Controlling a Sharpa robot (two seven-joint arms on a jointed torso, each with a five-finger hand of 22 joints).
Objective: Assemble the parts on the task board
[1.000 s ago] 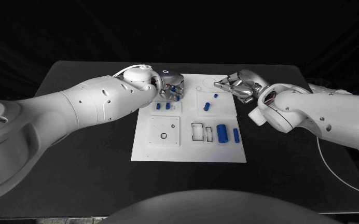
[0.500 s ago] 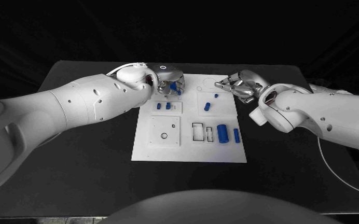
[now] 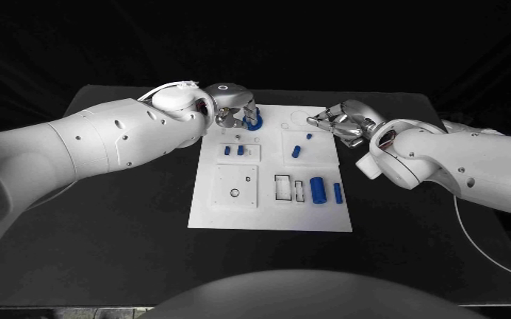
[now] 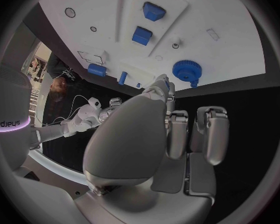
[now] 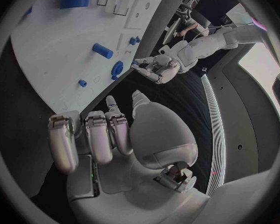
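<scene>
The white task board (image 3: 272, 208) lies mid-table. A blue gear (image 3: 253, 122) (image 4: 187, 70) (image 5: 117, 67) is above its far left corner. My left hand (image 3: 231, 108) (image 4: 171, 129) holds the gear in its closed fingers. My right hand (image 3: 342, 122) (image 5: 102, 134) hangs over the board's far right corner, fingers loosely bent and holding nothing. Two small blue blocks (image 3: 233, 151) (image 4: 142, 35) stand on a raised oblong plate. A short peg (image 3: 295, 152) (image 5: 103, 50) and a tiny piece (image 3: 309, 136) lie toward the right.
A thick blue cylinder (image 3: 316, 186) and a thinner blue bar (image 3: 337, 193) lie at the board's near right, beside rectangular slots (image 3: 282, 187). A square plate with round holes (image 3: 234, 186) takes the near left. Black table (image 3: 117, 223) surrounds the board.
My left hand has drawn back toward the far edge of the board, and the blue gear now shows in its fingers. The right hand has hardly moved.
</scene>
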